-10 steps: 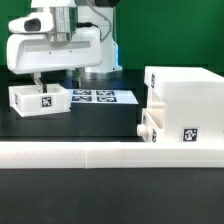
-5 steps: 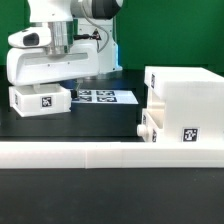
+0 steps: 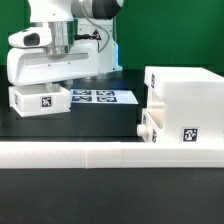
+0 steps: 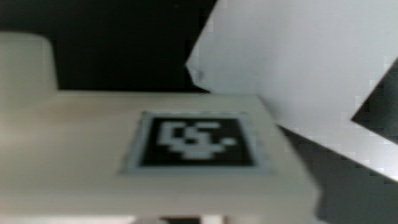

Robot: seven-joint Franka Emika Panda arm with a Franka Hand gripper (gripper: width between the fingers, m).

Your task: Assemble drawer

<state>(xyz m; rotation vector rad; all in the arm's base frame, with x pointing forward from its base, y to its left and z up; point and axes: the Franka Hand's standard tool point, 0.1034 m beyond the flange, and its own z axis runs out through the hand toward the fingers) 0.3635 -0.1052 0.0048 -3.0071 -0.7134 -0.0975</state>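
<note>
Black tabletop [image 3: 100, 122], smooth white cube housing [image 3: 190, 92], small tagged tray [image 3: 27, 101]

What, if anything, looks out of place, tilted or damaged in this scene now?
Nothing stands out. The small tray sits level beside the marker board, which lies flat. The housing stands square, and no damage is visible on it.
</note>
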